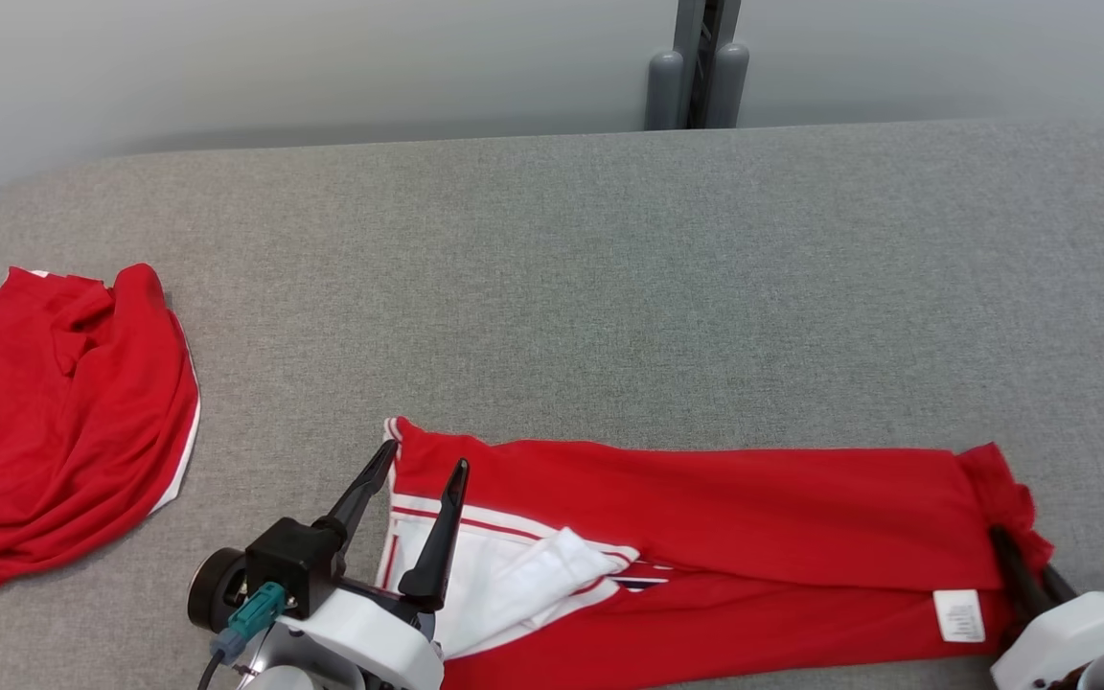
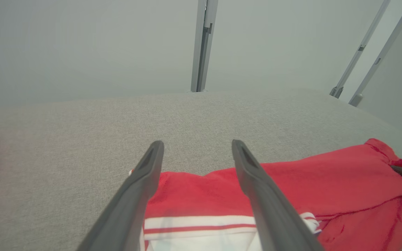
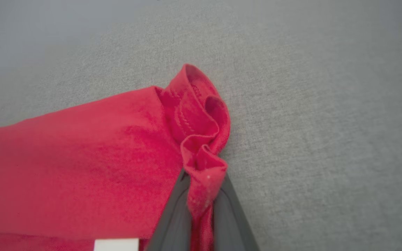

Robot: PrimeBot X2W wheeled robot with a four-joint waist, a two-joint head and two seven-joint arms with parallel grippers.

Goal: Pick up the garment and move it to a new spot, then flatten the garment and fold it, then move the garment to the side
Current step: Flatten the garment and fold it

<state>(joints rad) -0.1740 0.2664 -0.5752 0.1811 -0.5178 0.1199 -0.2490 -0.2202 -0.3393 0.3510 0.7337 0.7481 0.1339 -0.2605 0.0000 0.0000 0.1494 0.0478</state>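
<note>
**One corner pinched, the other left free**

The garment (image 1: 705, 498) lies stretched out on the grey table (image 1: 609, 240), well to the right of the crumpled red heap (image 1: 54, 412). My right gripper (image 3: 203, 184) is clamped on its bunched hem corner, at the end farthest from the heap. My left gripper (image 1: 425, 458) hangs spread wide over the end nearest the heap, holding nothing. I should keep it open and clear, and fold the right end over toward the left.

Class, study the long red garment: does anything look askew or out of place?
Yes: the garment is bunched into ruffles at its right end, where the right pincer pinches it, and a white flap lies turned out.
</note>
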